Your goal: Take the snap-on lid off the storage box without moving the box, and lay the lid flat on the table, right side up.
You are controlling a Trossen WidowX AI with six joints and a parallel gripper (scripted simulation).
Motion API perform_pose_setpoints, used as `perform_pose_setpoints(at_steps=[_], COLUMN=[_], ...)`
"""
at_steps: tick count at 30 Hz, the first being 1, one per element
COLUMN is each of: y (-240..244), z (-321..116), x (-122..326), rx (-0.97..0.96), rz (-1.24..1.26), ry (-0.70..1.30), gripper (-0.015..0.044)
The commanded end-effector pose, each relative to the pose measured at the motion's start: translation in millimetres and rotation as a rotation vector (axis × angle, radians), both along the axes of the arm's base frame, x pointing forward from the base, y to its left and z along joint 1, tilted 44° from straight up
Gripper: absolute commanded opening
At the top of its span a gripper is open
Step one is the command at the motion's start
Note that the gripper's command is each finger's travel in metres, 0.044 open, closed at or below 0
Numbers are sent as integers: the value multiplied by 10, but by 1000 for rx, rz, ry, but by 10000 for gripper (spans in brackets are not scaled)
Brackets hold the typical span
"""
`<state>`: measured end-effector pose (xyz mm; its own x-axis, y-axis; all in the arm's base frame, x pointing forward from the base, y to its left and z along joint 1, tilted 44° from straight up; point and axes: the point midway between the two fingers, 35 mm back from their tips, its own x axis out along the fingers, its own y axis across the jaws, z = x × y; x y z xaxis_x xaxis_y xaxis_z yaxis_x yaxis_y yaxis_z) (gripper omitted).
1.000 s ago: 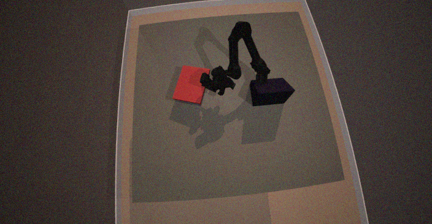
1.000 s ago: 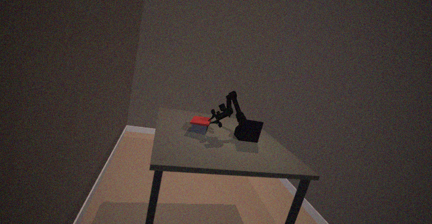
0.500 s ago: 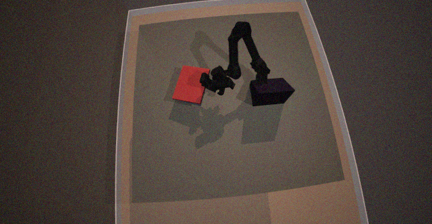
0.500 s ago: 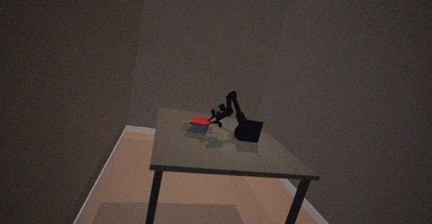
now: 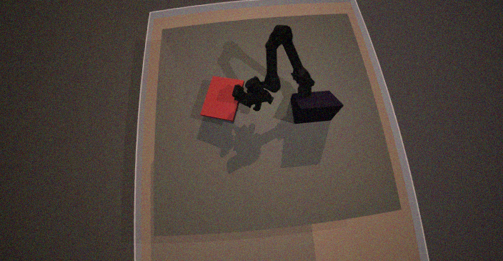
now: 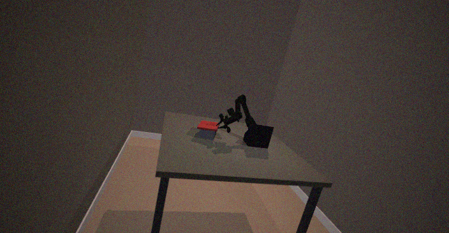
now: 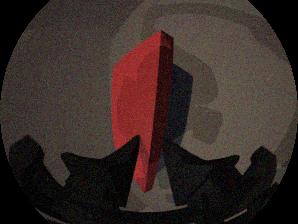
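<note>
The flat red lid (image 5: 218,103) (image 6: 206,126) (image 7: 137,100) is on top of the dark blue storage box (image 6: 207,135) (image 7: 182,100), top face up. No gap between lid and box can be made out in the exterior view. My gripper (image 6: 217,126) (image 7: 151,139) reaches in from the arm's side and is shut on the lid's near edge, one finger on either side of its rim in the wrist view. Most of the box is hidden beneath the lid.
The black arm rises from a dark block (image 5: 314,110) (image 6: 259,136) to the right of the box. The table (image 5: 271,196) (image 6: 236,166) carries shadows of the arm and box. Its front edge lies well forward of them.
</note>
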<state>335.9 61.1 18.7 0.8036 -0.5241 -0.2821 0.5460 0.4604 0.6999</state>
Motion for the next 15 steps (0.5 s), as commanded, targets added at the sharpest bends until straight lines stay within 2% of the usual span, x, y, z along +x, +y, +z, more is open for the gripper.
perform_pose_setpoints(at_steps=[1, 15], y=[-2, 2], z=[0, 7], x=[8, 9], rx=[-2, 1], rz=[0, 4], ry=[0, -2], gripper=[0, 0])
